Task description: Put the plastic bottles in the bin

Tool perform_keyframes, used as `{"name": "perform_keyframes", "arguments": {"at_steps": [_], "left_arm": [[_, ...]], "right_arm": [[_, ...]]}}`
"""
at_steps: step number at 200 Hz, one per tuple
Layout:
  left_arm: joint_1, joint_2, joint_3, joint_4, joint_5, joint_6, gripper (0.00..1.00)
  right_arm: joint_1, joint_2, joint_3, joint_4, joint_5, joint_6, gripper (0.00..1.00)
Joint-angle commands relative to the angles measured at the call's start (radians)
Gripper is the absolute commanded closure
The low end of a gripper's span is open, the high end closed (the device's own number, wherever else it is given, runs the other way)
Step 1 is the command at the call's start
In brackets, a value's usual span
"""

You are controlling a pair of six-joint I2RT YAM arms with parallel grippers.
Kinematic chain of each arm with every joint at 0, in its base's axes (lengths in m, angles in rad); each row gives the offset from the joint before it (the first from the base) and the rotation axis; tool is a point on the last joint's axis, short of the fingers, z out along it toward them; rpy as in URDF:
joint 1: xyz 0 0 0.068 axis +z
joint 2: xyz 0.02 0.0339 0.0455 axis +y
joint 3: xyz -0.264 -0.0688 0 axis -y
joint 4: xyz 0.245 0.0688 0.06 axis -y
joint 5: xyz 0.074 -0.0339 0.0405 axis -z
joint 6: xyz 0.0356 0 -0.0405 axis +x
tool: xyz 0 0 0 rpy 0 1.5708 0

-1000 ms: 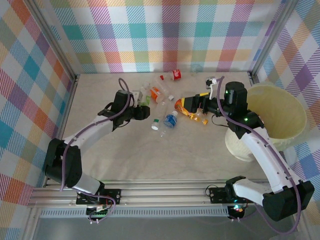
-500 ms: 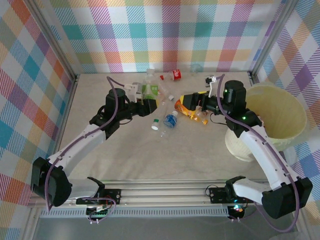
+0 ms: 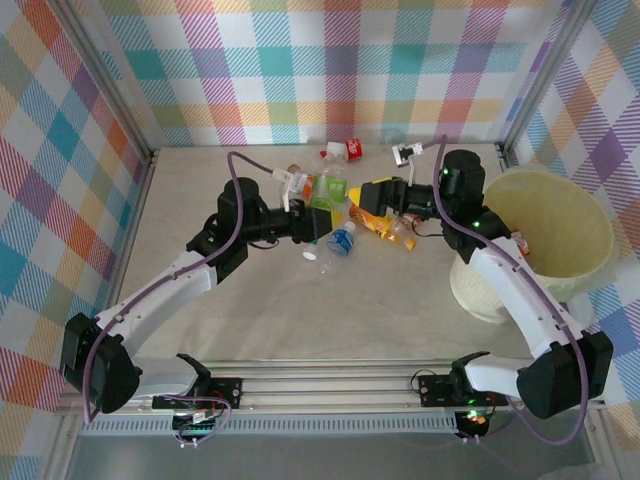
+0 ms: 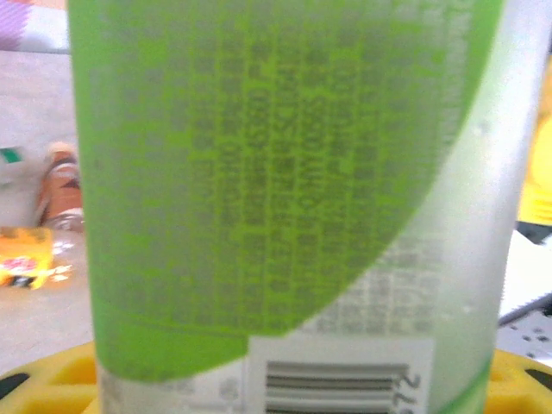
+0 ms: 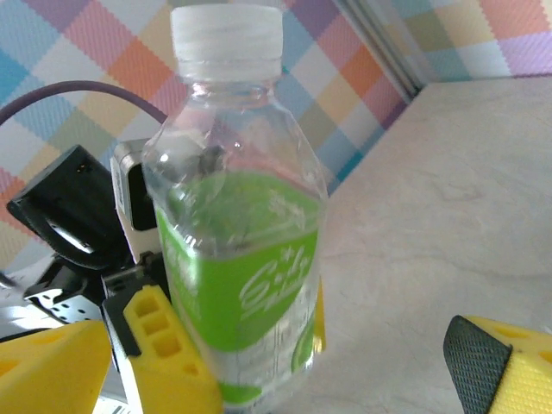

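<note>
Top external view: your left gripper [image 3: 318, 220] is clenched on a clear plastic bottle with a green label and white cap [image 3: 326, 188], held upright over the tabletop [image 3: 250, 320] and well apart from the big round cream plastic bin [image 3: 478, 290] at right. Your right gripper [image 3: 368, 198] gapes wide just beside it. In the right wrist view the bottle stands between its spread jaws. This looks like a handover. Close right around the label above left's grip, clamp before left lets go, then swing over the bin. Thin plastic may slip.
</note>
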Motion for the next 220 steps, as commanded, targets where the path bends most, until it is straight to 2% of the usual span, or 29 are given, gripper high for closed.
{"name": "perform_keyframes", "arguments": {"at_steps": [1, 56, 122, 152, 181, 220], "left_arm": [[-0.029, 0.015, 0.057, 0.105, 0.114, -0.038, 0.66], [-0.076, 0.090, 0.109, 0.162, 0.168, -0.093, 0.66], [-0.083, 0.135, 0.129, 0.182, 0.168, -0.108, 0.66], [-0.083, 0.141, 0.132, 0.183, 0.165, -0.108, 0.66], [-0.083, 0.150, 0.133, 0.183, 0.160, -0.111, 0.66], [-0.082, 0.153, 0.134, 0.169, 0.146, -0.105, 0.66]], "right_arm": [[0.014, 0.015, 0.051, 0.117, -0.068, 0.026, 0.00], [0.030, 0.037, 0.066, 0.246, -0.122, 0.047, 0.00], [0.032, 0.058, 0.060, 0.352, -0.140, 0.122, 0.00], [0.032, 0.071, 0.058, 0.368, -0.146, 0.142, 0.22], [0.032, 0.065, 0.054, 0.355, -0.142, 0.128, 0.35], [0.032, 0.052, 0.065, 0.237, -0.077, 0.082, 0.52]]}}
